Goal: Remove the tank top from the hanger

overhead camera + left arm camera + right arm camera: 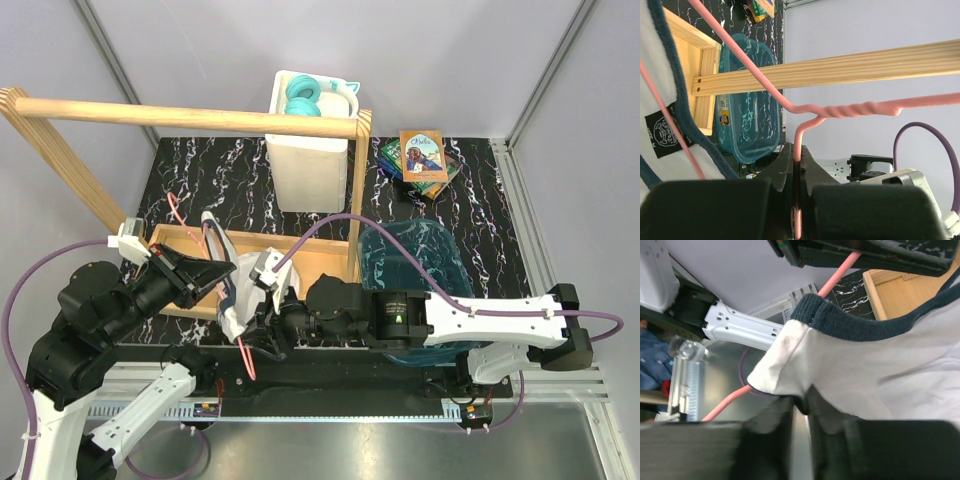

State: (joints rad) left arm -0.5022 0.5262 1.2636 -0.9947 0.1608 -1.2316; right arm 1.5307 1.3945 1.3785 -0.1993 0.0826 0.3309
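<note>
The pink wire hanger (855, 109) is tilted off the rail, and my left gripper (797, 165) is shut on its wire just below the twisted neck. The white tank top (865, 370) with navy trim still hangs on it. My right gripper (801, 407) is closing on the tank top's shoulder edge, where the hanger (725, 402) wire comes out of the cloth. In the top view the left gripper (222, 272) and right gripper (262, 325) meet at the bunched tank top (230, 305) near the front edge, with the hanger (246, 358) end poking toward me.
A wooden rack with a thick rail (190, 115) stands over a wooden base (300, 250). A white bin with a teal object (310, 150) is behind it. A teal see-through tub (415, 260) is under my right arm. Books (425, 155) lie at the back right.
</note>
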